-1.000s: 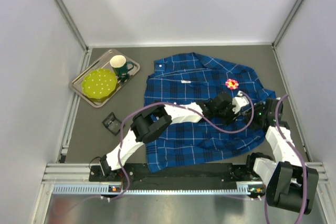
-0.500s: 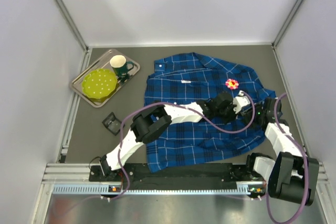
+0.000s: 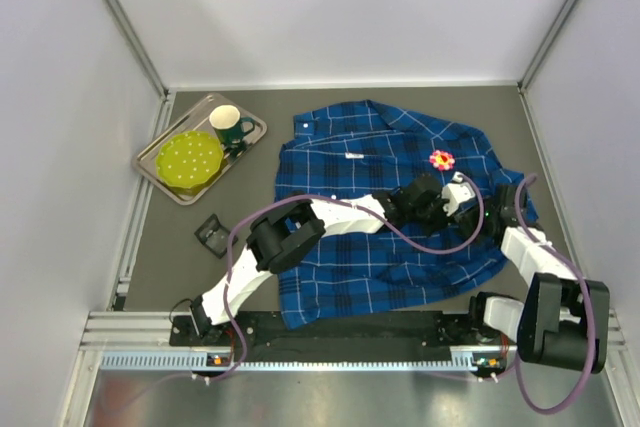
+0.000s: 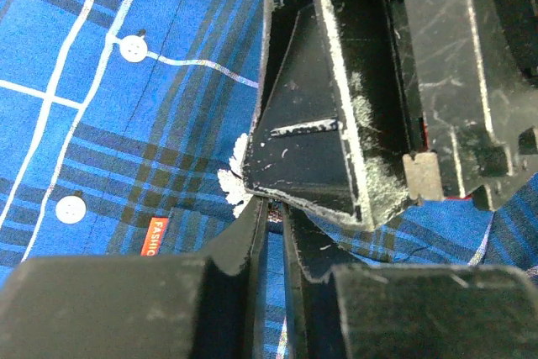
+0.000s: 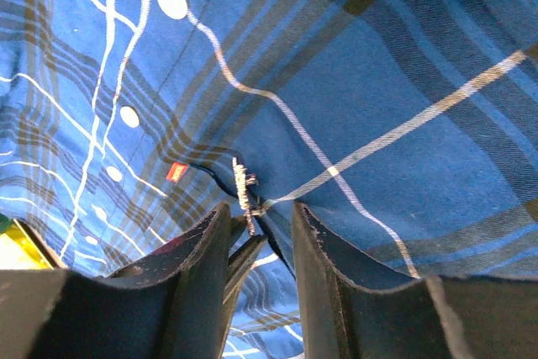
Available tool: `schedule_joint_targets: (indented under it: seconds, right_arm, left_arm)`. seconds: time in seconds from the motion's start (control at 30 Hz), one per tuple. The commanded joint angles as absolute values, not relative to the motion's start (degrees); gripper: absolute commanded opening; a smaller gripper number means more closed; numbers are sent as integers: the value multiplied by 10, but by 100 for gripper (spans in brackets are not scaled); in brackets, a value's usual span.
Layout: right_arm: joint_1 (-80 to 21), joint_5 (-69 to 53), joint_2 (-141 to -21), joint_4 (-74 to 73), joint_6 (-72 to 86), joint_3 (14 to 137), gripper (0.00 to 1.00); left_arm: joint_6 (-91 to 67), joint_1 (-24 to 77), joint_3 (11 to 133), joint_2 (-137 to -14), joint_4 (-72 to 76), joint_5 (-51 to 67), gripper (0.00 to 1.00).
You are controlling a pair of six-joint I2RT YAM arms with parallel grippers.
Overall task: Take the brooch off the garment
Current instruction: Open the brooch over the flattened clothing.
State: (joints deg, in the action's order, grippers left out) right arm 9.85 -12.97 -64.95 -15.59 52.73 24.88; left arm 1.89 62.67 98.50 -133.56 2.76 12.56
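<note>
- The right arm has been swinging in toward 9 o'clock over the last second, so the right pincer is now sitting right up against the left pincer.
- The left pincer is squeezing down to a thin slit. It looks like it is pinching the brooch, a white frayed flower.
- The right pincer is standing half open and holding nothing. Its two fingers are going on either side of the other pincer's tip.
- A pink flower with a yellow middle is sitting on the shirt at about 12 o'clock from both pincers. That flower is near them, but nothing is touching it.
- The white frayed brooch is held on edge at the left pincer's tip.
- The tray with the cup is waiting at 10 o'clock from the shirt, well apart and out of the way.
</note>
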Motion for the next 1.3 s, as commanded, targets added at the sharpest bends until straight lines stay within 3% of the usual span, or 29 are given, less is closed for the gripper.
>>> schedule_joint_targets:
  seconds: [0.0, 0.87, 1.27]
  right_arm:
    - [79, -114, -652, -142, 542, 280, 35]
    - [54, -87, -704, -110, 577, 292, 32]
    - [50, -92, -718, -107, 579, 301, 22]
  left_arm:
    - [23, 626, 980, -1311, 19, 134, 0]
    - [16, 626, 992, -1311, 9, 155, 0]
    - [19, 626, 1005, -1321, 2, 163, 0]
